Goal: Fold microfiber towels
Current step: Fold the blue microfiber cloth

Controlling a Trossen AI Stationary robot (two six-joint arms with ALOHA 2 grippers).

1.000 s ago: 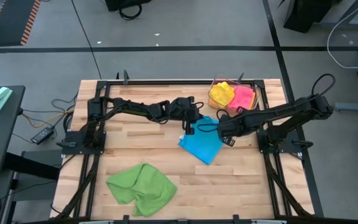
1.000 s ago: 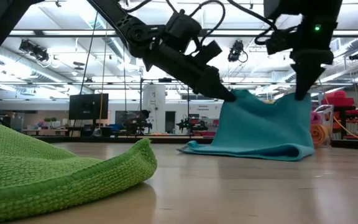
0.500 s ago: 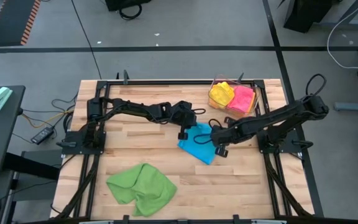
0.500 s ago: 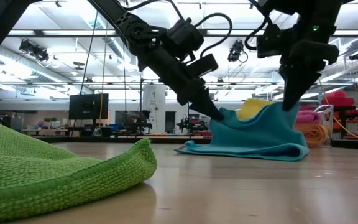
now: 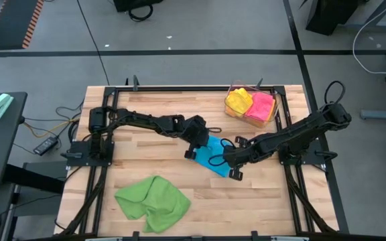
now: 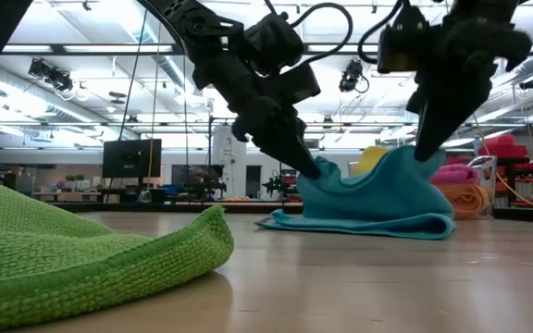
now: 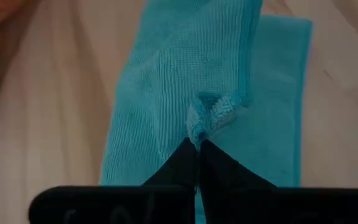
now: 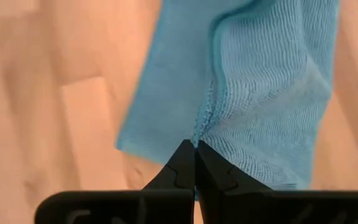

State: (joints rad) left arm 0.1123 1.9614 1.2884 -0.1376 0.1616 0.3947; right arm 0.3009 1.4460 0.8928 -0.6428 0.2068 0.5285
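Note:
A blue towel (image 5: pixel 212 159) is in the middle of the wooden table, its lower layer (image 6: pixel 359 222) flat on the wood and its upper part raised between both grippers. My left gripper (image 5: pixel 193 152) is shut on the left raised corner and my right gripper (image 5: pixel 232 169) on the right one. A green towel (image 5: pixel 153 199) lies crumpled near the table's near edge. A yellow towel (image 5: pixel 237 100) and a pink towel (image 5: pixel 263 104) sit in the clear bin (image 5: pixel 272 112) at the far right. My left gripper pinches a bunched corner (image 7: pixel 209 113) of the blue towel between its two fingertips, slanting down from the far left. The cloth slopes from that corner down to the table, slack. How many layers it holds I cannot tell. My right gripper pinches the towel's edge at the other raised corner (image 8: pixel 204 127) between its fingertips, pointing steeply down. The cloth hangs from the fingers (image 6: pixel 421 153) to the layer on the table and sags between the two grippers.
Black frame rails (image 5: pixel 292 187) run along the table's left and right sides. Bare wood lies between the blue towel and the green towel, and along the near right.
Both grippers have gone toward the table's near edge and a little down, staying shut on the blue towel's corners. The raised part has been drawn over the layer on the table, which has stayed put, and it stands lower and sags more.

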